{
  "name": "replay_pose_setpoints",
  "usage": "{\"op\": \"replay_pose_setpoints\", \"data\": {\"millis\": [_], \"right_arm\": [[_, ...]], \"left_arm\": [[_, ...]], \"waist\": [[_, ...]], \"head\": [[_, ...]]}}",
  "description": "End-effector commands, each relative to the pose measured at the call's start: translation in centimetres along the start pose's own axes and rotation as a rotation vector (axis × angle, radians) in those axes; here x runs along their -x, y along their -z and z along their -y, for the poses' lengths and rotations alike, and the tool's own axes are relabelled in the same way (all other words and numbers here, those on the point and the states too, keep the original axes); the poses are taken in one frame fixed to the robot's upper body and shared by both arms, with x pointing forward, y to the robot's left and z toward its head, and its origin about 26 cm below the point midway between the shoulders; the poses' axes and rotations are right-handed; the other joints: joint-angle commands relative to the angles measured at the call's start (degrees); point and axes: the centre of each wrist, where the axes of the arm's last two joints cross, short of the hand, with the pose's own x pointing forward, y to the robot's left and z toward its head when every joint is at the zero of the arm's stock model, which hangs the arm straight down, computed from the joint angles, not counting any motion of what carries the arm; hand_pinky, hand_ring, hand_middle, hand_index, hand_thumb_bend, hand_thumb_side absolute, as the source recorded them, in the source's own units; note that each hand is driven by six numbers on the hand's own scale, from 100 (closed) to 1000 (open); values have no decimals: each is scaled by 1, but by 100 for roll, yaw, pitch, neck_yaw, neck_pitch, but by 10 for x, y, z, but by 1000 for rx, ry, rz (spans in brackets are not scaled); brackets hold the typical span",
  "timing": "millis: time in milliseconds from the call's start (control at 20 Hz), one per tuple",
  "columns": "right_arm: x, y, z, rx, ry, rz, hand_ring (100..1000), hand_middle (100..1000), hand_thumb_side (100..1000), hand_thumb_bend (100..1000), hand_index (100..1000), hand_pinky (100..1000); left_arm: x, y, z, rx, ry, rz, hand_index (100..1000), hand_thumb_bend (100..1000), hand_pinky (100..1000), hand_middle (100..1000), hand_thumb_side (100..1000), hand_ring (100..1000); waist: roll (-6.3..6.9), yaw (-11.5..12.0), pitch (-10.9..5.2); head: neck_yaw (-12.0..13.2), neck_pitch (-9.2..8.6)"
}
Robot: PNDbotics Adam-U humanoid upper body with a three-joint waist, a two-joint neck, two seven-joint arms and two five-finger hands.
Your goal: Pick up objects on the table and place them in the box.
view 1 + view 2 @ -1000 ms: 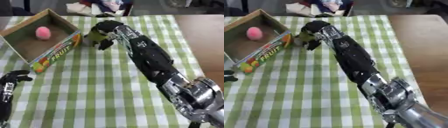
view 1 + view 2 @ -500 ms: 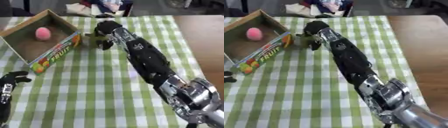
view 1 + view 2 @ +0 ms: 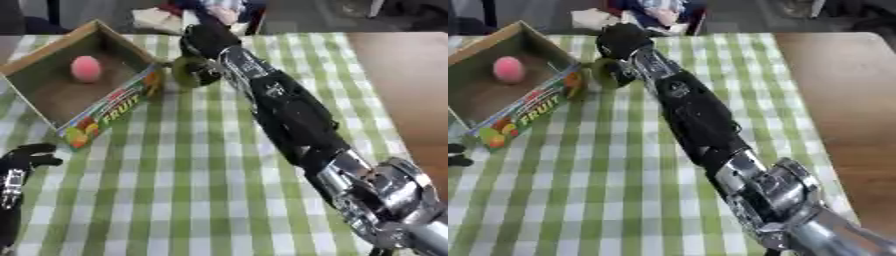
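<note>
While our right arm stretches far across the desk (image 3: pixel 219 200), our right hand (image 3: pixel 208 41) curls around a green fruit (image 3: pixel 191 71), holding it just beside the right corner of the box (image 3: pixel 109 107). We see a pink ball (image 3: pixel 85 68) lying inside the box. Our left hand (image 3: pixel 24 159) rests at the lower left edge, its fingers curled and holding nothing.

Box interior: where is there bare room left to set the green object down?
The box holds only a pink ball near its far side; the floor nearer the printed front wall is bare. It is crowded at the right corner, where the right hand holds the green object.
</note>
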Motion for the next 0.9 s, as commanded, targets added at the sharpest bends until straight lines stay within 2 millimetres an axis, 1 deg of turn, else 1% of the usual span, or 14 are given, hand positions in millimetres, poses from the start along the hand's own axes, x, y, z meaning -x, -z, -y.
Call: {"op": "replay_pose_setpoints", "data": {"millis": [50, 200, 250, 300, 350, 500, 650, 750, 900], "right_arm": [[-6, 10, 42, 118, -23, 44, 625, 426, 100, 100, 315, 665], [-18, 15, 61, 169, -28, 87, 622, 423, 100, 102, 314, 661], [-23, 17, 66, 180, -28, 102, 623, 423, 100, 117, 315, 662], [-28, 18, 71, 192, -28, 120, 622, 424, 223, 100, 315, 661], [-34, 20, 75, 201, -27, 137, 623, 425, 100, 114, 317, 662], [-53, 24, 78, 208, -17, 178, 622, 432, 100, 100, 322, 660], [-71, 26, 72, 191, 2, 210, 622, 438, 100, 100, 330, 659], [-76, 27, 69, 185, 6, 218, 622, 438, 100, 100, 330, 659], [-78, 27, 67, 184, 5, 221, 622, 438, 100, 100, 330, 659]], "left_arm": [[-6, 4, -5, 7, 15, 26, 734, 100, 829, 656, 919, 613], [-6, 4, -4, 12, 14, 27, 734, 100, 829, 656, 919, 613], [-6, 4, -4, 12, 13, 27, 734, 100, 829, 656, 918, 613], [-6, 4, -4, 13, 13, 28, 734, 100, 829, 656, 918, 613], [-6, 4, -3, 15, 12, 29, 734, 100, 829, 656, 919, 613], [-7, 5, -2, 22, 8, 32, 734, 100, 829, 656, 918, 613], [-7, 6, -1, 29, 3, 35, 734, 100, 829, 656, 918, 612], [-7, 7, 0, 31, 0, 37, 734, 100, 829, 656, 918, 612], [-7, 7, 0, 31, -1, 37, 734, 100, 829, 656, 918, 612]], "waist": [[20, 21, -105], [20, 39, -109], [21, 47, -110], [21, 58, -111], [20, 71, -112], [22, 109, -113], [25, 159, -111], [26, 174, -111], [26, 178, -110]], "head": [[-5, -67], [-18, -82], [-22, -86], [-34, -91], [-48, -94], [-98, -106], [-162, -117], [-178, -122], [-183, -123]]}}
